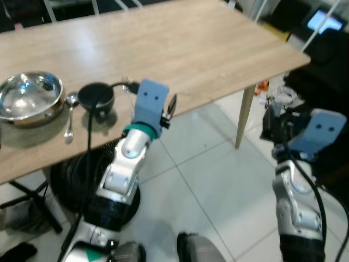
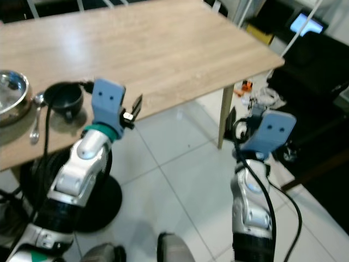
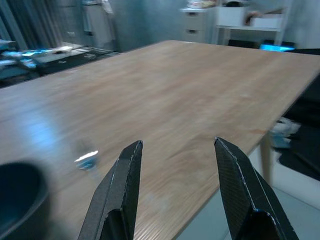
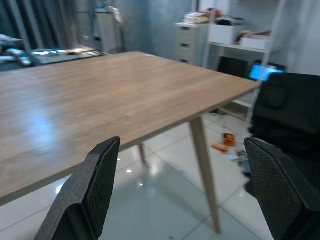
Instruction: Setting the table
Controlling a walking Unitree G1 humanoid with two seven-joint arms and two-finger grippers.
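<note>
A light wooden table (image 1: 207, 49) spans the view. At its near left stand a shiny steel bowl (image 1: 30, 95), a spoon (image 1: 70, 117) beside it, and a small black bowl (image 1: 96, 97) just right of the spoon. My left gripper (image 3: 177, 145) is open and holds nothing. It hovers at the table's front edge, just right of the black bowl (image 3: 20, 200), and points across the bare tabletop. My right gripper (image 4: 182, 142) is open too, held over the floor off the table's right end.
A table leg (image 1: 245, 114) stands between the two arms. A black round floor fan (image 1: 71, 180) sits under the table's left part. Dark furniture (image 1: 327, 54) and small clutter (image 1: 283, 95) lie at the right. White tiled floor (image 1: 207, 185) is below me.
</note>
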